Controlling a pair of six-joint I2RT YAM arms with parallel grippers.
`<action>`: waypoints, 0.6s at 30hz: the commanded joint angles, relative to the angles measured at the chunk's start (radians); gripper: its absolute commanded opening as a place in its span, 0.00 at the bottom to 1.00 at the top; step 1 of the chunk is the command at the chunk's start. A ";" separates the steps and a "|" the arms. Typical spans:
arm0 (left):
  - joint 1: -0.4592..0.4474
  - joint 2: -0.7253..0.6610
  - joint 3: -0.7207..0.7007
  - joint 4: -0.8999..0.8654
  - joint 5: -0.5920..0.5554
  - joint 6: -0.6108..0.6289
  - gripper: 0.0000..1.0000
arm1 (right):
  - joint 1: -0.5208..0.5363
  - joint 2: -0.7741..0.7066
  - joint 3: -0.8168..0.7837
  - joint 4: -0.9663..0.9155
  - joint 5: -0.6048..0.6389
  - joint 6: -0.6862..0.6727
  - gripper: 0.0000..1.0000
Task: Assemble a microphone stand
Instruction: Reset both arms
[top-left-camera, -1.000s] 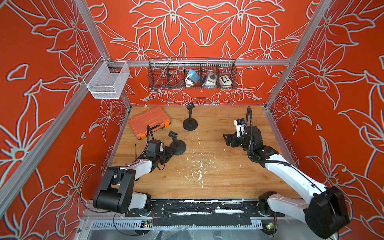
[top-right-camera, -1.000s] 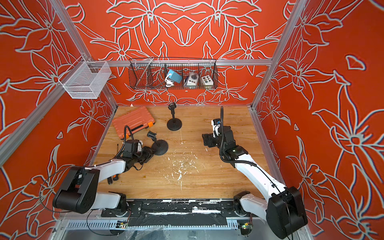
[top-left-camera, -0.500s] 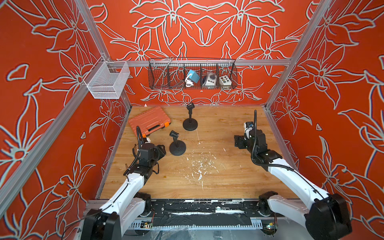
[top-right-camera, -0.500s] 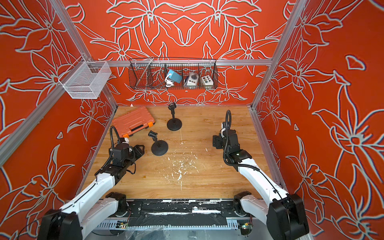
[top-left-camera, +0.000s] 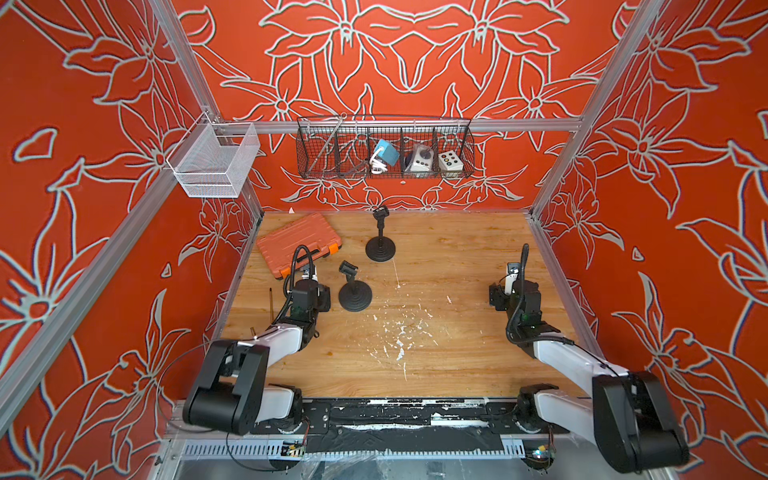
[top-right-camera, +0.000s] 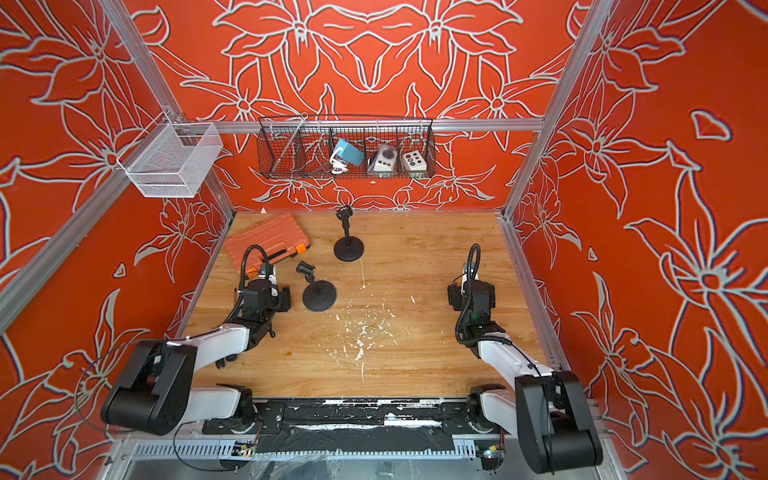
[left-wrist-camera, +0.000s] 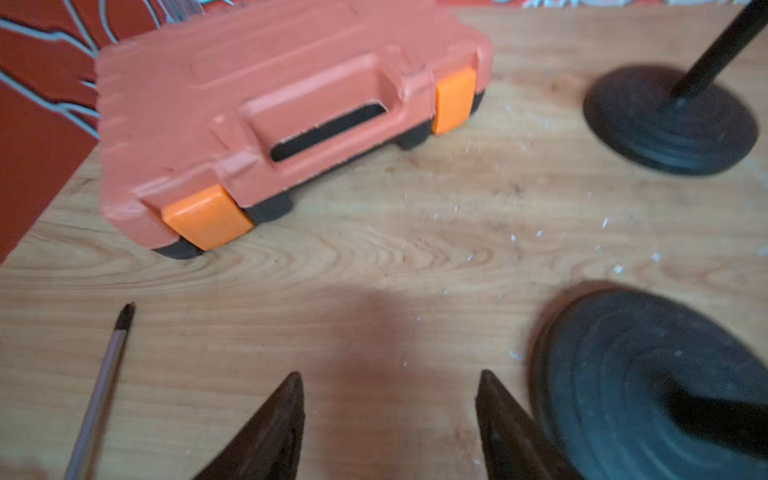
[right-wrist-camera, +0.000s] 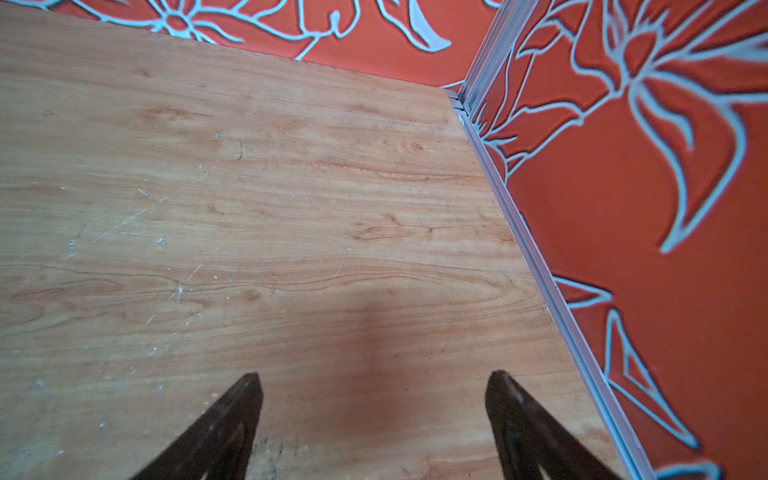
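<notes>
In both top views two black microphone stands are on the wooden table (top-left-camera: 436, 328). The near stand (top-left-camera: 354, 291) is a little left of the frame centre. It has a round base with ringed steps, a short thin pole, and a small clip on top that tilts to the left. The far stand (top-left-camera: 380, 243) is above it in the frame, near the back wall, and it is upright with the same form.

The left gripper (left-wrist-camera: 388, 376) is just beside the near stand's base. Its fingers are well apart, with only bare wood between them. The right gripper (right-wrist-camera: 376, 376), far at the right of the frame, is wide apart too and holds nothing.

An orange tool case (top-left-camera: 297, 243) lies at the table's upper left.
</notes>
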 joint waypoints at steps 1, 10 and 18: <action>0.069 0.010 -0.005 0.157 0.063 0.015 0.68 | -0.018 0.061 -0.024 0.217 -0.096 -0.032 0.86; 0.150 0.038 -0.110 0.354 0.227 -0.015 0.68 | -0.036 0.240 -0.079 0.492 -0.138 -0.041 0.84; 0.154 0.041 -0.067 0.276 0.245 -0.010 0.85 | -0.098 0.233 0.003 0.311 -0.218 0.002 0.86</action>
